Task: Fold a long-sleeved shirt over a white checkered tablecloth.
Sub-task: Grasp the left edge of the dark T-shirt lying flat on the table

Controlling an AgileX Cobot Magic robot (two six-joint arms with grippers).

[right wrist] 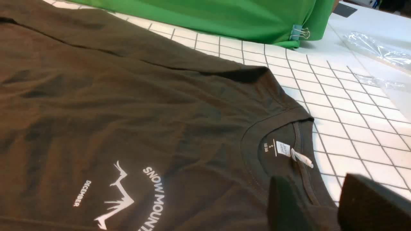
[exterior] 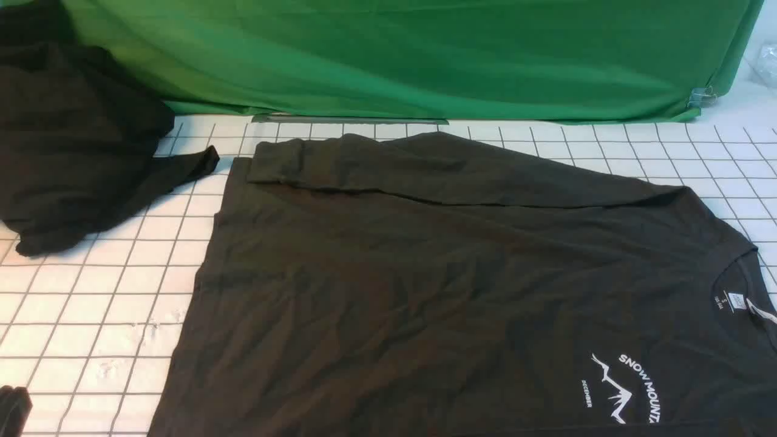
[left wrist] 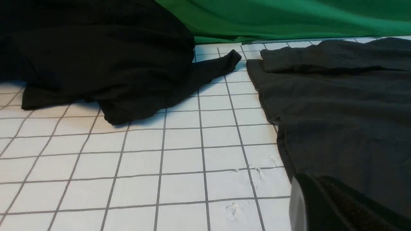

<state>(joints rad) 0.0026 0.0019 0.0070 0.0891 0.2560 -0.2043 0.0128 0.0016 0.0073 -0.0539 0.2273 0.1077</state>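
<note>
Against a green backdrop (exterior: 425, 54), on the white checkered tablecloth (exterior: 91, 315): long-sleeved shirt (exterior: 425, 273) flat mid-table, collar right, hem left, far sleeve already laid across the body. Seemingly mid-fold, with right gripper (right wrist: 316, 192) spread over the collar and left gripper (left wrist: 324, 205) pressed together at near left, off the hem. Next, probably: pinch collar and hem, carry the near side over without dragging.
</note>
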